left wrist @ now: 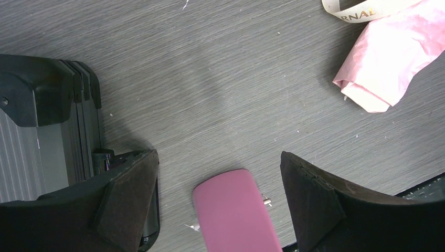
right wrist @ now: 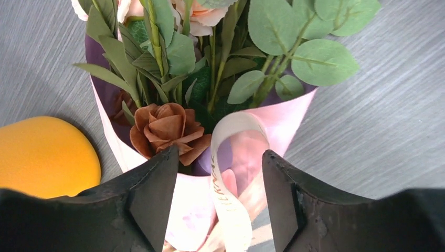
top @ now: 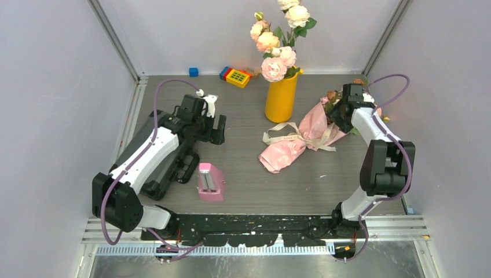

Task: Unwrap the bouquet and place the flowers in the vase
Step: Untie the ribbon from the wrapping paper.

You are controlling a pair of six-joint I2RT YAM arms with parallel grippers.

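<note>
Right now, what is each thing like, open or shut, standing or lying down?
bouquet, lying on its side, wrapped
ribbon, tied around the bouquet, ends trailing
vase, upright, holding big roses
left gripper, open, empty
right gripper, open over the bouquet's rim
pink metronome, standing upright

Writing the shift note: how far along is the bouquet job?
Done: big roses stand in the vase. In hand: the right gripper stands open at the bouquet's mouth, gripping nothing; the left gripper idles open. Left: paper wraps the other flowers, the beige ribbon is still tied around the bouquet.
</note>
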